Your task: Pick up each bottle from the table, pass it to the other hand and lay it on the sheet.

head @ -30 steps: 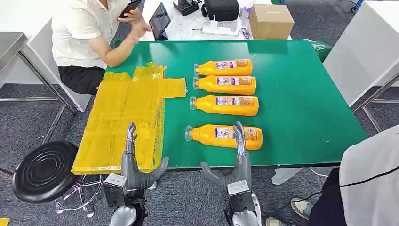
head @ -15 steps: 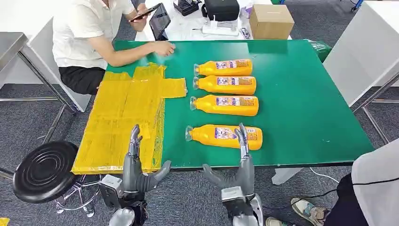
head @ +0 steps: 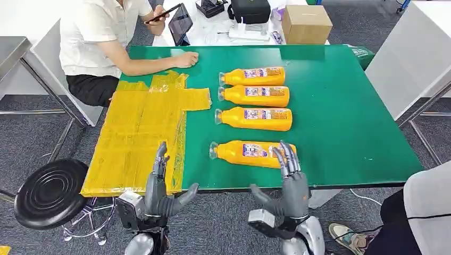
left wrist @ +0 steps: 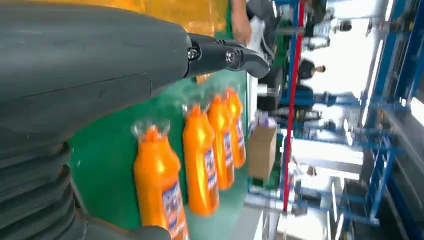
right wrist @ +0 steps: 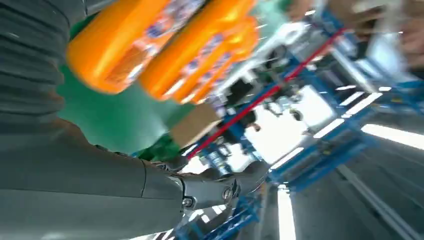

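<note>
Four orange bottles lie on their sides on the green table (head: 345, 106), in a column, caps toward the yellow sheet (head: 138, 138); none rests on the sheet yet. The nearest bottle (head: 250, 153) is set a little apart from the other three (head: 255, 95), which lie close together. The right hand (head: 290, 186) stands at the table's near edge, fingers apart and empty, fingertips reaching the base end of the nearest bottle; contact cannot be confirmed. The left hand (head: 159, 191) is raised before the sheet's near edge, fingers spread, holding nothing.

Risks, as judged: a round bottle lying flat may roll away from the fingers if they close off-centre near its base, possibly toward the table edge; a grasp so far from the middle may let the cap end sag during the hand-over. The sheet looks thin and creased, overhanging the table's edge, so a brushing hand may drag it.

Count: bottles, four; sheet, one; one seated person (head: 101, 37) with a forearm on the table.
</note>
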Robot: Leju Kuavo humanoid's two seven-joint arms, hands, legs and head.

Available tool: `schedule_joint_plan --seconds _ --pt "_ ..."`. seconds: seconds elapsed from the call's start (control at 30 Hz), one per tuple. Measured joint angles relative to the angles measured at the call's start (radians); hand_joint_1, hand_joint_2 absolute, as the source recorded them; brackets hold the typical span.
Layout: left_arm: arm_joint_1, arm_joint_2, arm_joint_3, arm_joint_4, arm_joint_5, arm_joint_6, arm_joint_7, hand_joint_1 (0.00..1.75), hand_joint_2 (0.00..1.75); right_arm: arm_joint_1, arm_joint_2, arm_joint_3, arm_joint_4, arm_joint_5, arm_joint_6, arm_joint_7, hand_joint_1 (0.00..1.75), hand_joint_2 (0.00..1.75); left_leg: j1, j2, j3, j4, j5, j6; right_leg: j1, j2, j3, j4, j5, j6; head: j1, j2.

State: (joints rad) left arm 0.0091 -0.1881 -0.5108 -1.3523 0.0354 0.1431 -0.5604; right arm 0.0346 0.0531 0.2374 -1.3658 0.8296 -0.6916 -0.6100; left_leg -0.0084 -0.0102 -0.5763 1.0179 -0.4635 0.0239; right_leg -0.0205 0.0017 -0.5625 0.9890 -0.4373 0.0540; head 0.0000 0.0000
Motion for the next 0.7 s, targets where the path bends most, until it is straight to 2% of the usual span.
schedule_joint_plan --seconds 0.17,0.33,0.47,0.6,0.7 --pt "-0.013 0.006 -0.021 0.002 0.016 0.003 0.048 0.0 1.75 -0.085 -0.023 -0.057 0.11 0.02 0.0 0.059 0.0 1.75 0.0 0.0 0.0 0.0 0.0 0.0 0.0 0.0 0.0 0.0 0.001 0.002 0.0 0.0" --pt "-0.031 0.009 -0.046 0.016 -0.011 0.072 0.069 0.0 1.75 -0.184 -0.056 -0.056 0.255 0.031 0.034 0.179 0.0 1.75 0.0 0.0 0.0 0.0 0.0 0.0 0.0 0.0 0.0 0.0 0.002 0.002 0.0 0.0" --pt "-0.049 0.009 -0.066 0.027 -0.024 0.089 0.063 0.0 1.75 -0.259 -0.062 -0.049 0.364 -0.006 0.06 0.174 0.0 1.75 0.0 0.0 0.0 0.0 0.001 0.0 0.0 0.0 0.0 0.0 0.002 0.002 0.0 0.0" --pt "-0.055 0.009 -0.069 0.035 -0.026 0.09 0.063 0.0 1.75 -0.289 -0.062 -0.045 0.414 -0.012 0.065 0.17 0.0 1.75 0.0 0.0 -0.001 0.0 0.0 0.0 0.0 0.0 -0.001 0.0 0.001 0.002 0.0 0.0" --pt "-0.067 0.01 -0.079 0.043 -0.024 0.087 0.061 0.0 1.75 -0.315 -0.064 -0.032 0.448 -0.057 0.13 0.148 0.0 1.75 0.0 0.0 -0.001 0.0 0.0 0.0 0.0 0.0 -0.001 0.0 0.002 0.002 0.0 0.0"
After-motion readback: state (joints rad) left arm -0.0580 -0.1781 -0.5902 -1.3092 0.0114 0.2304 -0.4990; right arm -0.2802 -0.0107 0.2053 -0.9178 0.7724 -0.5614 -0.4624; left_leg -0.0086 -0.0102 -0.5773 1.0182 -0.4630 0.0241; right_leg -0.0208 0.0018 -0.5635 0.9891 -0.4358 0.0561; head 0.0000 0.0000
